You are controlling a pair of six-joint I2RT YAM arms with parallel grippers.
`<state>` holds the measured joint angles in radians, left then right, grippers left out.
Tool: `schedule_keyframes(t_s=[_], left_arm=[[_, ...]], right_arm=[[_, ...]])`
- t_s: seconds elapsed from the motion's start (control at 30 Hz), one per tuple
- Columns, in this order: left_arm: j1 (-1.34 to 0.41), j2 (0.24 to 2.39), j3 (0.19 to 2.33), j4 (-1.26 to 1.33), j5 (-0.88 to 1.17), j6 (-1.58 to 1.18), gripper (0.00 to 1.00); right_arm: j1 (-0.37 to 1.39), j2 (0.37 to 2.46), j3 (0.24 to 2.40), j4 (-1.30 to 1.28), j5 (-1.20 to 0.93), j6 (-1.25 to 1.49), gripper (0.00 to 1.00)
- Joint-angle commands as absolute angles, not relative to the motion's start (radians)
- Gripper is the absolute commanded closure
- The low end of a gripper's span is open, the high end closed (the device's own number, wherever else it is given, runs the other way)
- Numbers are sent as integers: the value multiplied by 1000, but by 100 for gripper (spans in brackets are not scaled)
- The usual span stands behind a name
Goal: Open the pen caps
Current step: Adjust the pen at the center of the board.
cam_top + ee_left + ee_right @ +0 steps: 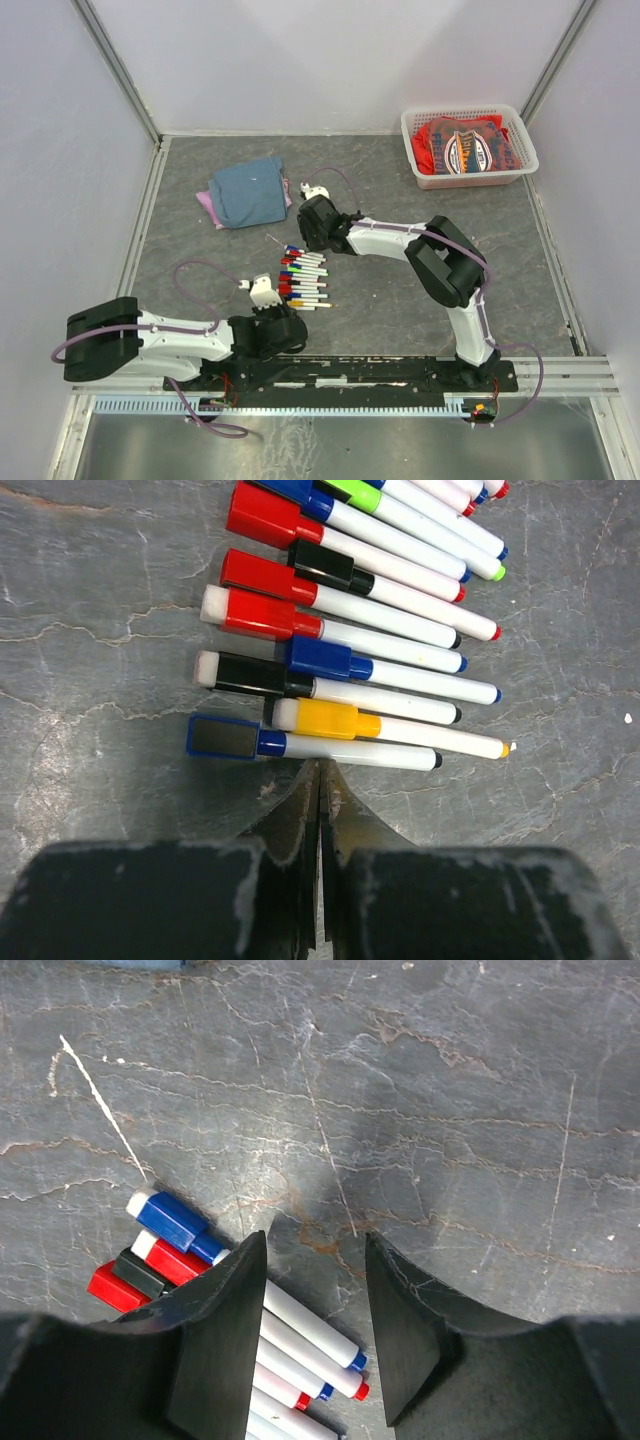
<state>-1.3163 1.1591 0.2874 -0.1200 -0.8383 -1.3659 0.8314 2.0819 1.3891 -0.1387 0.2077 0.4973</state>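
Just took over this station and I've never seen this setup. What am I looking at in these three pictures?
Two robot arms, each ending in a two-finger gripper, work at a grey marbled table. The wide picture looks down from above; the close-ups come from wrist cameras. White-barrelled marker pens lie in a row, their coloured plastic caps on. Farther back are a folded blue cloth and a white plastic basket. The left gripper is shut, the right gripper open; neither holds anything.

1. A robot lab test cell: plain white wall panels point(330, 60) on metal frame posts point(115, 70) enclose the grey stone-patterned table point(380, 170) on three sides.
2. Two white-and-black robot arms point(160, 340) stand bolted to a long black base plate point(350, 372) along the table's near edge, purple cables point(541, 375) looping from them.
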Motion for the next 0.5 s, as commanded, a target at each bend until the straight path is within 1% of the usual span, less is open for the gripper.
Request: schedule_keyframes(t_s=[0.0,0.47], left_arm=[[-1318,1201,288,-261,-862,-1394,97],[-1316,1266,339,-280,-887,-1395,97]], right_arm=[[831,2065,1339,-218,242,509,48],[831,2022,1280,-208,249,509,48]])
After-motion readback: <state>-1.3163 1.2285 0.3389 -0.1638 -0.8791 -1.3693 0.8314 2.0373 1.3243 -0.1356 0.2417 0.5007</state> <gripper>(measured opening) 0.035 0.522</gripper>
